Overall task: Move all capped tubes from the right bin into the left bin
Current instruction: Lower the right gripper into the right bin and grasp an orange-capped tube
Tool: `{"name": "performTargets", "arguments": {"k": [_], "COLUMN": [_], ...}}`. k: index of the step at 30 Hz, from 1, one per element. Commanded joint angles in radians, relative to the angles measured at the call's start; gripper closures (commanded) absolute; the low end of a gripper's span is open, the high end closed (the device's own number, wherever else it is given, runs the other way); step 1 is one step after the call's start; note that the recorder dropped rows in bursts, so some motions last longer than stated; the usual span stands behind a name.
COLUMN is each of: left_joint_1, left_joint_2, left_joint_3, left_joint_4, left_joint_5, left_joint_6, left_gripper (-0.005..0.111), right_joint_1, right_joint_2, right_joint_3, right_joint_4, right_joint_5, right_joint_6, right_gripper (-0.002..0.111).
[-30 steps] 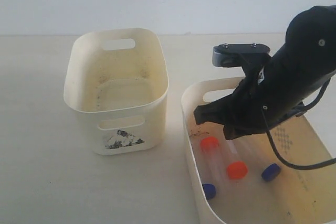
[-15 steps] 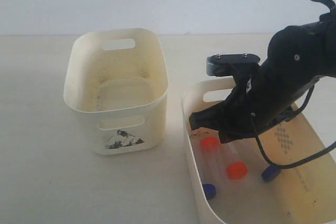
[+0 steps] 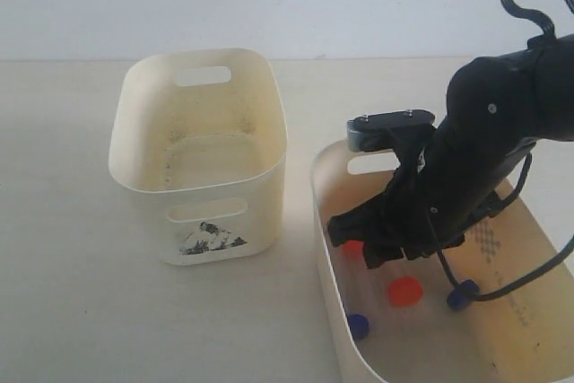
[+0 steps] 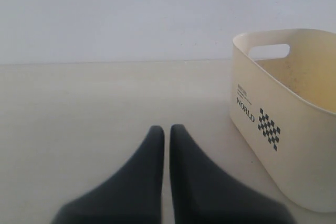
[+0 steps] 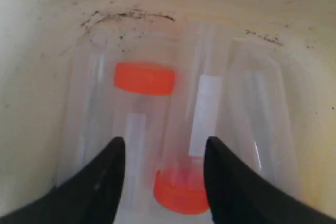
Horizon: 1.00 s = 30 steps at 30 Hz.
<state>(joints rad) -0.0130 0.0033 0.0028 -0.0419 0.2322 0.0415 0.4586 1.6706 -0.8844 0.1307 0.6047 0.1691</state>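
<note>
One orange cap (image 3: pixel 353 247) half hidden under the right arm (image 3: pixel 484 150) (right bin (image 3: pixel 325 221) cut off at the frame edge)

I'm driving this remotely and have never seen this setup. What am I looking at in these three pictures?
This is a two-armed robot. The wide picture looks over a table with the left bin, no tubes showing inside, and the right bin, where the capped tubes lie. The other two pictures come from cameras on the wrists. The right claw is down inside the right bin, open over the two orange-capped tubes, gripping nothing. The left claw is shut and empty, above the table, with a cream bin beside it.
</note>
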Motion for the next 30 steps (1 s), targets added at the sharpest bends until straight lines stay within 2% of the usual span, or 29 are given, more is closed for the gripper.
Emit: {"name": "performTargets", "arguments": {"k": [1, 4, 13, 19, 21, 24, 30], "left_joint_1": [0.002, 0.002, 0.002, 0.002, 0.002, 0.002, 0.002], "left_joint_2": [-0.003, -0.003, -0.003, -0.003, -0.003, -0.003, -0.003], "left_joint_3": [-0.003, -0.003, -0.003, -0.003, -0.003, -0.003, -0.003], "left_joint_4": [0.002, 0.002, 0.002, 0.002, 0.002, 0.002, 0.002], "left_joint_5": [-0.008, -0.008, -0.008, -0.008, -0.008, -0.008, -0.008], "left_joint_6": [-0.007, -0.007, -0.007, -0.007, -0.007, -0.007, -0.007], "left_gripper": [0.102, 0.102, 0.102, 0.102, 0.102, 0.102, 0.102], "right_joint_1": [0.002, 0.002, 0.002, 0.002, 0.002, 0.002, 0.002], "right_joint_2": [0.006, 0.006, 0.033, 0.161, 0.167, 0.153, 0.045], "right_joint_3": [0.007, 0.007, 0.007, 0.007, 0.007, -0.005, -0.072], "right_joint_4": [-0.012, -0.082, -0.175, -0.188, -0.188, -0.188, -0.188], "right_joint_5": [0.009, 0.034, 0.066, -0.014, -0.014, 0.007, 0.101], "right_joint_6": [-0.010, 0.049, 0.114, 0.173, 0.173, 0.170, 0.130], "right_gripper": [0.058, 0.069, 0.069, 0.070, 0.080, 0.109, 0.108]}}
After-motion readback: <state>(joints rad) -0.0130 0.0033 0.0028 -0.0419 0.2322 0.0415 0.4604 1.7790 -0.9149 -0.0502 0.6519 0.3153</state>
